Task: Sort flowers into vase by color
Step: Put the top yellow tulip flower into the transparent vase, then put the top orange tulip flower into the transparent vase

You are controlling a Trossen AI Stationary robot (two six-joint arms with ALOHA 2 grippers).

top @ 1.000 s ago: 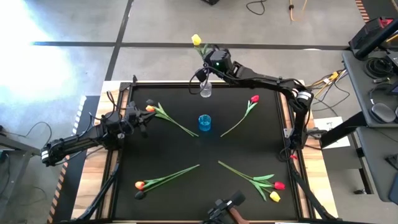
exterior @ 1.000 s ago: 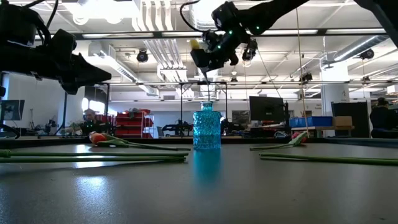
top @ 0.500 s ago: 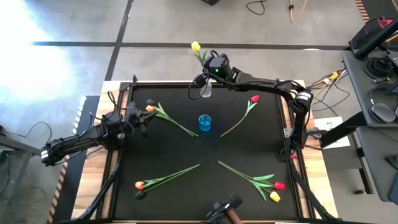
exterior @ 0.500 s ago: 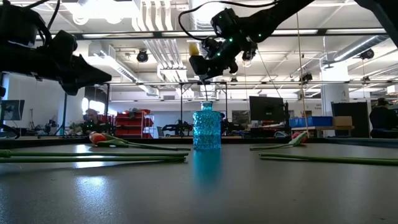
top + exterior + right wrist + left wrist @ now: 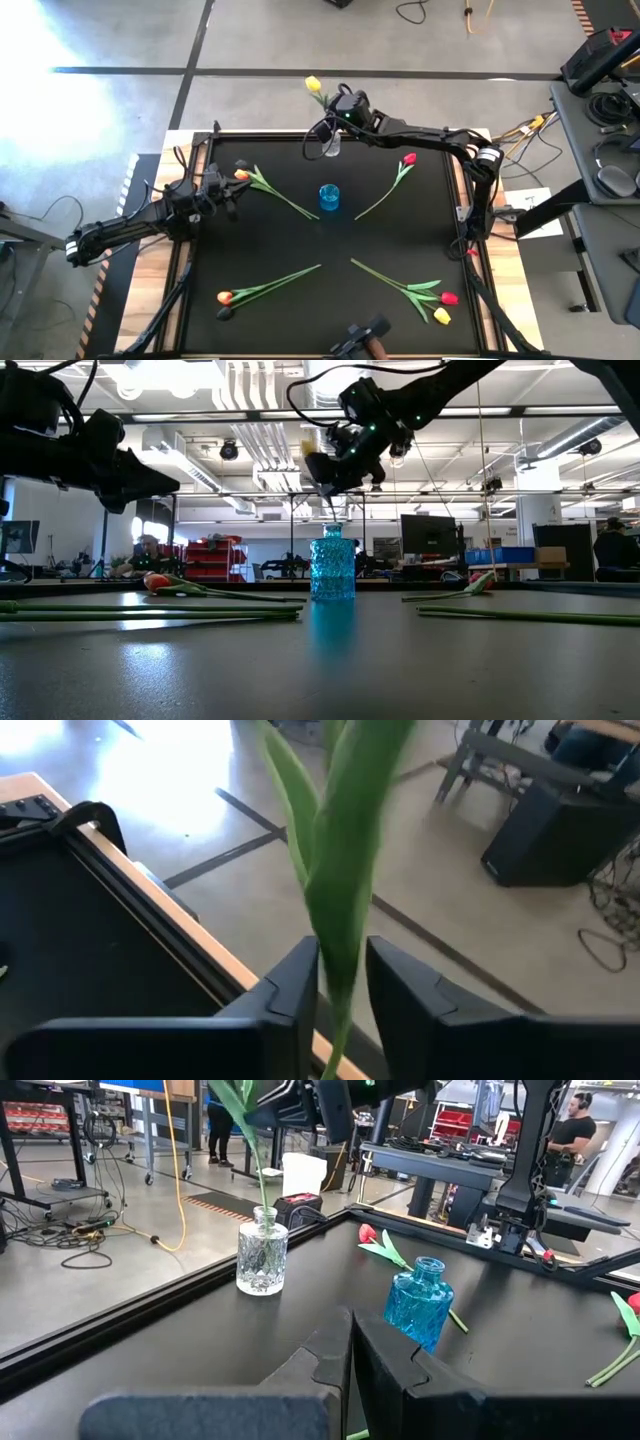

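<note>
My right gripper (image 5: 338,108) is above the clear glass vase (image 5: 331,146) at the table's far edge, opening around a yellow tulip (image 5: 313,84). In the left wrist view the tulip's stem (image 5: 256,1175) reaches down into the neck of the clear vase (image 5: 262,1256). A blue vase (image 5: 330,197) stands mid-table. My left gripper (image 5: 227,196) is shut and holds nothing; it hovers at the left, next to an orange tulip (image 5: 243,174) that lies flat on the mat. My right gripper (image 5: 342,955) is letting go of the yellow tulip between its two fingers at the green stem and leaf (image 5: 340,915), below the head. The fingers lie across the stem. The tulip stands nearly upright, tilted a little, with its lower end inside the clear vase (image 5: 330,510).
Loose tulips lie flat on the black mat: a red one (image 5: 409,158) at the far right, an orange one (image 5: 224,297) at the near left, and a red (image 5: 449,298) and a yellow (image 5: 441,316) at the near right. A raised frame (image 5: 190,250) borders the mat.
My right gripper has moved down toward the clear vase with the yellow tulip. The tulip's head has come lower and closer to the vase. The gripper has begun to open around the stem.
</note>
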